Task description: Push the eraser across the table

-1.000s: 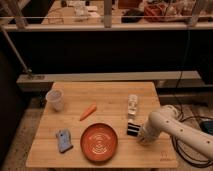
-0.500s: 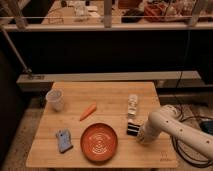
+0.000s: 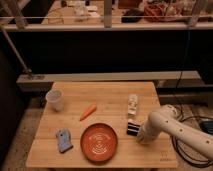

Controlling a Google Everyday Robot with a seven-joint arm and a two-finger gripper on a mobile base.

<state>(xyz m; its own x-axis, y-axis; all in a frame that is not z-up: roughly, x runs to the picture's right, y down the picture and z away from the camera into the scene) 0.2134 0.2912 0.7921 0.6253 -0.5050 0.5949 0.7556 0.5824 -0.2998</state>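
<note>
Gripper (image 3: 142, 136) beside eraser (image 3: 132, 129) — near plate (image 3: 99, 142)

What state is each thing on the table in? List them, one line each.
eraser: flat on the table, beside the gripper.
gripper: low over the table, next to the eraser.
cup: upright.
carrot: lying flat.
orange plate: right side up, nothing on it.
blue object: lying flat.
whitish item: upright.

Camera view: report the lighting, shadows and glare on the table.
Camera view: warm, dim light falls on the table, with the area beyond it much darker; a mild sheen shows on the white arm; no harsh glare; the claw sits low beside the eraser.
</note>
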